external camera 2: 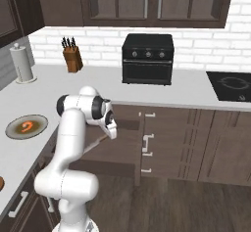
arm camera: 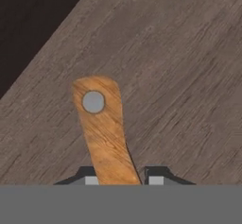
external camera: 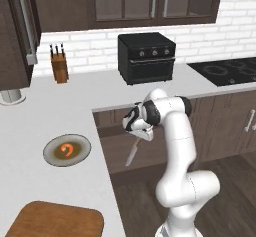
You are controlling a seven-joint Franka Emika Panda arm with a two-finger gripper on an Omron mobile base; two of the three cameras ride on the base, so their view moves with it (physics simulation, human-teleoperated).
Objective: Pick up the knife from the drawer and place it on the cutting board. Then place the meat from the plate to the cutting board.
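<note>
My gripper (external camera: 138, 135) (external camera 2: 111, 128) hangs over the open drawer (external camera: 116, 148) (external camera 2: 122, 150) and is shut on the knife (external camera: 131, 154) (external camera 2: 93, 145). The silver blade points down and to the left. In the hand view the brown wooden handle (arm camera: 101, 128), with its silver rivet, sticks out between my fingertips (arm camera: 124, 179) above the drawer's wooden floor (arm camera: 184, 72). The meat (external camera: 67, 150) (external camera 2: 27, 126) lies on the plate (external camera: 50, 154) (external camera 2: 42, 123) on the left counter. The cutting board (external camera: 55, 221) (external camera 2: 1, 182) lies nearer, at the counter's front.
A knife block (external camera: 60, 66) (external camera 2: 72, 57) and a black countertop oven (external camera: 146, 57) (external camera 2: 147, 58) stand at the back wall. A cooktop (external camera: 230, 71) (external camera 2: 233, 86) is at the right. A paper towel roll (external camera 2: 22, 64) stands at the back left.
</note>
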